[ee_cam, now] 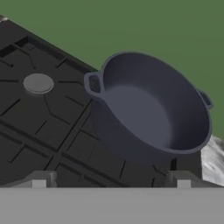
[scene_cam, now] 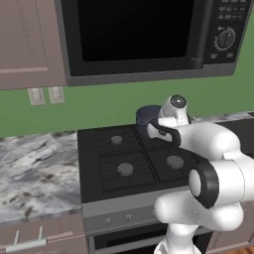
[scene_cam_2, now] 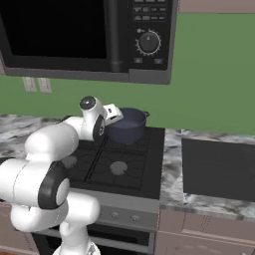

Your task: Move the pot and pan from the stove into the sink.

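The dark blue-grey pot [ee_cam: 148, 109] stands upright and empty on the back right burner of the black stove [ee_cam: 43, 127], a loop handle on each side. In the right base view the pot [scene_cam_2: 128, 124] sits close to the green wall, and my gripper [scene_cam_2: 116, 117] hovers just left of it, above the cooktop [scene_cam_2: 119, 162]. My gripper [ee_cam: 109, 181] is open, its two tips wide apart with nothing between them, a short way from the pot's near wall. The arm hides part of the pot [scene_cam: 145, 116]. The dark sink [scene_cam_2: 219, 169] lies right of the stove. The pan is out of view.
A black microwave [scene_cam: 144, 34] hangs low over the stove [scene_cam: 124, 166]. Marbled counter [scene_cam: 34, 168] runs to the left, and a narrow strip of stone [scene_cam_2: 172, 164] separates stove and sink. Two outlets [scene_cam: 44, 95] sit on the green wall.
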Controlling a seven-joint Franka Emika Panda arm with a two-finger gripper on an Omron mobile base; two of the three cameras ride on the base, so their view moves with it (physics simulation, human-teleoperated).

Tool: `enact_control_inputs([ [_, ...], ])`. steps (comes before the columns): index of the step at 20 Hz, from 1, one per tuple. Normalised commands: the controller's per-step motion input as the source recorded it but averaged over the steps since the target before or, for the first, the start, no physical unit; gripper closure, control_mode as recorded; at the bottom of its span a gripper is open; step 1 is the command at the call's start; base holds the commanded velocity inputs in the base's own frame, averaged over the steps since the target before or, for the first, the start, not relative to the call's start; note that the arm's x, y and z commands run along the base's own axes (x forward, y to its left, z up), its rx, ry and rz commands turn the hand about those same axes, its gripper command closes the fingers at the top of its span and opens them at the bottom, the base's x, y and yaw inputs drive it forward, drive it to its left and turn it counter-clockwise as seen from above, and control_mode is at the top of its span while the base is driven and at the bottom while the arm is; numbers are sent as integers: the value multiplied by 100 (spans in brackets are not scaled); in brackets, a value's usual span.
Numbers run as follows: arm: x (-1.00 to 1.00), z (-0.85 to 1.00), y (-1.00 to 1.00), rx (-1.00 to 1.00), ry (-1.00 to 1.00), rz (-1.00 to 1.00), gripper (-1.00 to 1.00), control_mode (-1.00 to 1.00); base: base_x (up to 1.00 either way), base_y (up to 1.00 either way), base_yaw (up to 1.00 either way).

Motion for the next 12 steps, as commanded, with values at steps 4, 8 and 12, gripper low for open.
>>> enact_control_inputs([
  [4, 17, -3, -14, 0, 0, 4, -100, -100, 0, 0, 0],
  [8, 2, -2, -3, 0, 0, 1, -100, -100, 0, 0, 0],
  [12, 0, 0, 0, 0, 0, 0, -100, -100, 0, 0, 0],
])
